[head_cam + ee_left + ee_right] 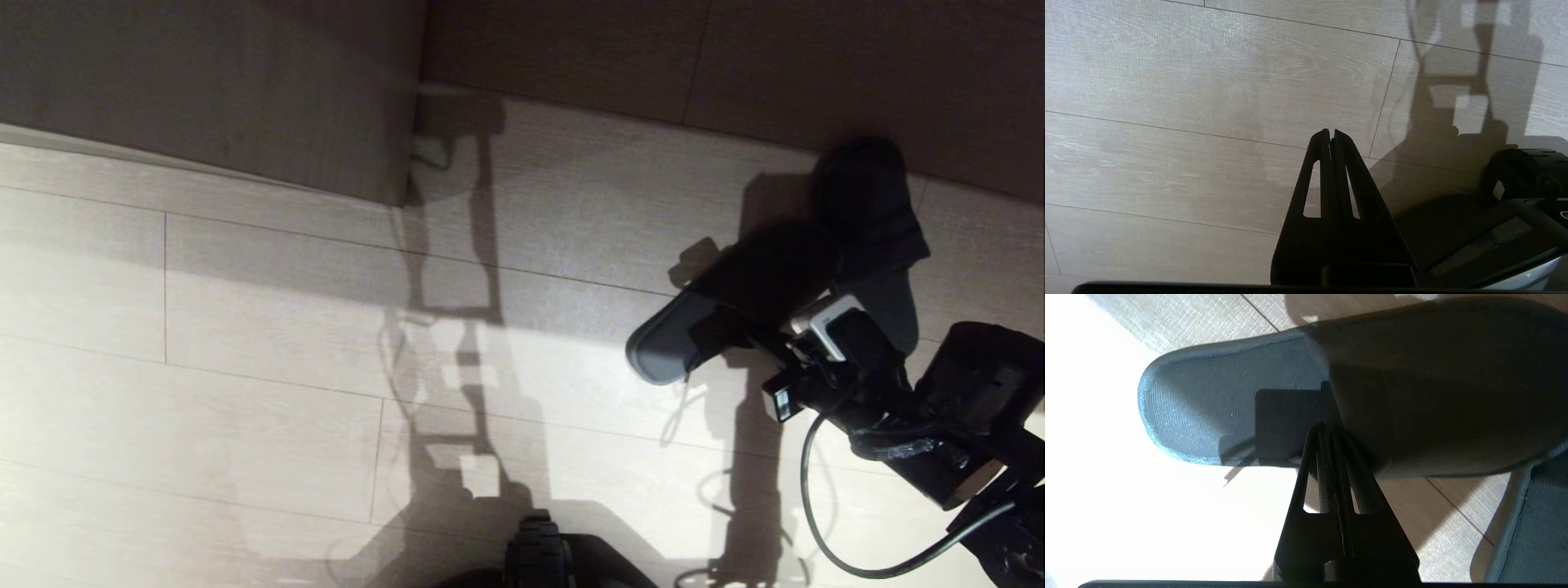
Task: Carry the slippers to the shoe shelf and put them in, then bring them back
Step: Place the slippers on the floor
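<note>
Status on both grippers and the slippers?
Right gripper shut at the near slipper's edge; a grip can't be confirmed. Left gripper shut, idle over bare floor. Second slipper alongside. Nothing blocking.

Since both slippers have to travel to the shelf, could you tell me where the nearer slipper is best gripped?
Probably at the open edge of the nearer slipper's toe band, approaching from the heel end: the bare insole there leaves room for one finger to slide under the band. The right gripper, shut, sits at that edge.

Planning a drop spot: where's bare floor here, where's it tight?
Free: the wide floor left of the slippers, bounded by the wood panel behind and the robot base in front. Crowded: the right side, where both slippers and the right gripper bunch together.
</note>
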Motion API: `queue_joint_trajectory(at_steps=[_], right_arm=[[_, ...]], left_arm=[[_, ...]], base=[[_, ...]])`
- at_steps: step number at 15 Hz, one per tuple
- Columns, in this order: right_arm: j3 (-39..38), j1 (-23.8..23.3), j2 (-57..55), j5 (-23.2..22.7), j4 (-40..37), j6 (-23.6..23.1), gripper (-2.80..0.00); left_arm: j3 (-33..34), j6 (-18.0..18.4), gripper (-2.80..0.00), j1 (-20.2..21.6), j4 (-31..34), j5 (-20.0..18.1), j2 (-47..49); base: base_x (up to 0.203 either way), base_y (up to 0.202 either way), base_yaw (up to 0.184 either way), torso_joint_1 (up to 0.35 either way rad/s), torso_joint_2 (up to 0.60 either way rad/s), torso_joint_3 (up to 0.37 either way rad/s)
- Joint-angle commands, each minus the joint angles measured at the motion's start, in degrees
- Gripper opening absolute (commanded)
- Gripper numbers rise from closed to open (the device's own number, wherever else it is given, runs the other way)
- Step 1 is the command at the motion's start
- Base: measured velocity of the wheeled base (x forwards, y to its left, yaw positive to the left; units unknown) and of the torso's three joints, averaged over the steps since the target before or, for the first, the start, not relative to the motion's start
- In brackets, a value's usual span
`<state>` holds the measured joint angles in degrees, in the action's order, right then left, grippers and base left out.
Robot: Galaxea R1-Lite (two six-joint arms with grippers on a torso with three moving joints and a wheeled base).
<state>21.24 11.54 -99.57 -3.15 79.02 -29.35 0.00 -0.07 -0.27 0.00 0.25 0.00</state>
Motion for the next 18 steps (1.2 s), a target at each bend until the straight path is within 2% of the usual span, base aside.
queue_joint_trajectory(at_steps=[1, 3, 8, 18], right_arm=[[-1.36, -0.72, 1.05, -0.02, 0.57, -0.77, -2.80], [-2.96, -4.23, 1.54, -0.12, 0.69, -2.51, -2.80], [-2.26, -8.91, 1.13, -0.28, 0.78, -3.43, -2.80], [-4.22, -9.17, 4.33, -1.42, 1.72, -3.45, -2.80]], left_arm=[[0.04, -0.01, -2.80, 0.00, 0.00, 0.02, -0.09], [0.09, -0.01, -2.80, 0.00, 0.00, 0.02, -0.09], [0.09, -0.01, -2.80, 0.00, 0.00, 0.02, -0.09], [0.09, -0.01, -2.80, 0.00, 0.00, 0.02, -0.09]], base=[[0.000, 0.000, 0.000, 0.000, 0.00, 0.000], [0.000, 0.000, 0.000, 0.000, 0.00, 0.000], [0.000, 0.000, 0.000, 0.000, 0.00, 0.000], [0.000, 0.000, 0.000, 0.000, 0.00, 0.000]])
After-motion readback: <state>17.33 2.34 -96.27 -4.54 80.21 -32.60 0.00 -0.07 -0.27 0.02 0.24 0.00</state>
